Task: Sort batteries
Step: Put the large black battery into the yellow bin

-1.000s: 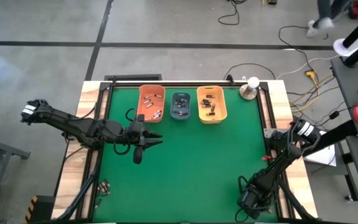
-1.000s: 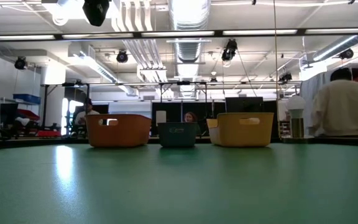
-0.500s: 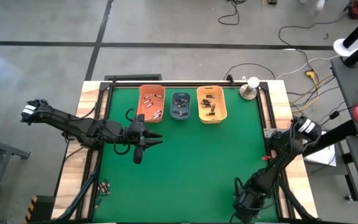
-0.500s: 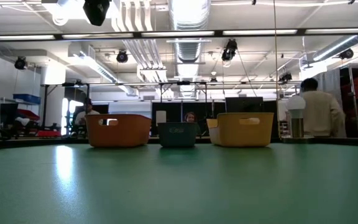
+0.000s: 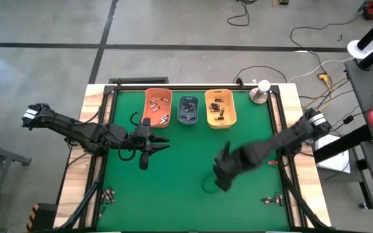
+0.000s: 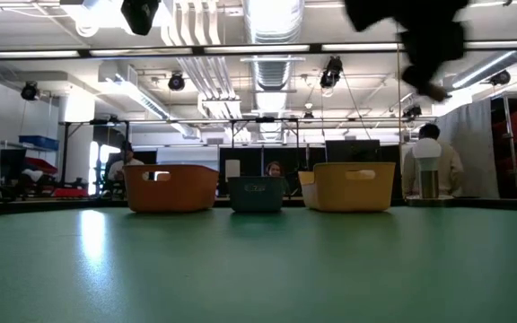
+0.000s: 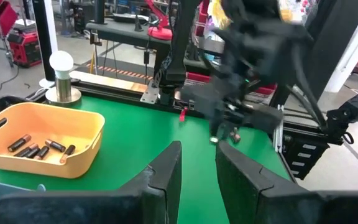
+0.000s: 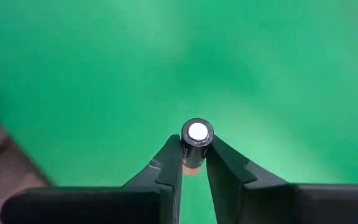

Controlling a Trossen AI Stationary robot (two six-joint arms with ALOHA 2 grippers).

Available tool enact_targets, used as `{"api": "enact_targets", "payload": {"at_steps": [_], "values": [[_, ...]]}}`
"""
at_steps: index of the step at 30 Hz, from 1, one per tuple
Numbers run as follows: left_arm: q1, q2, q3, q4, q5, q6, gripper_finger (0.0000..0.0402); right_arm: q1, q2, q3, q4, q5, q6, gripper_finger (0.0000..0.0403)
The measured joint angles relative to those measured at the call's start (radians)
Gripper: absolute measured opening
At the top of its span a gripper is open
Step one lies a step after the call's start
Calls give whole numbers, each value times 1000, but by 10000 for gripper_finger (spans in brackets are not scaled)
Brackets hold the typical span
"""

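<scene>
On the left of the green table (image 5: 193, 188), the left gripper (image 5: 149, 147) hung above the mat, its fingers (image 7: 166, 177) a narrow gap apart and holding nothing. Just beyond it, along the far edge, stood the orange bin (image 5: 157, 107), the blue-grey bin (image 5: 188, 110) and the yellow-orange bin (image 5: 220, 108), each already holding a few batteries (image 5: 217, 110). Right of centre, the right gripper (image 5: 224, 169) hung above the bare mat with its fingers closed on one dark battery (image 8: 195, 144).

That battery looked small, rigid and smooth, probably light but liable to slip or roll; the fingers pinched its round sides with one end facing the camera, which seemed a sound hold.

Only the right wrist view showed the held battery. From overhead the gripper was a dark blur, and the low view showed only the same blur, the bin fronts (image 6: 170, 187) and a person (image 6: 433, 161) far behind.
</scene>
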Motion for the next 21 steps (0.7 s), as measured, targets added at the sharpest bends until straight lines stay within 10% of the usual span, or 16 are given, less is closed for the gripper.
{"api": "enact_targets", "payload": {"at_steps": [21], "values": [[-2, -6, 0, -123, 11, -102, 80, -795, 164, 187, -52, 93, -1008, 48]]}}
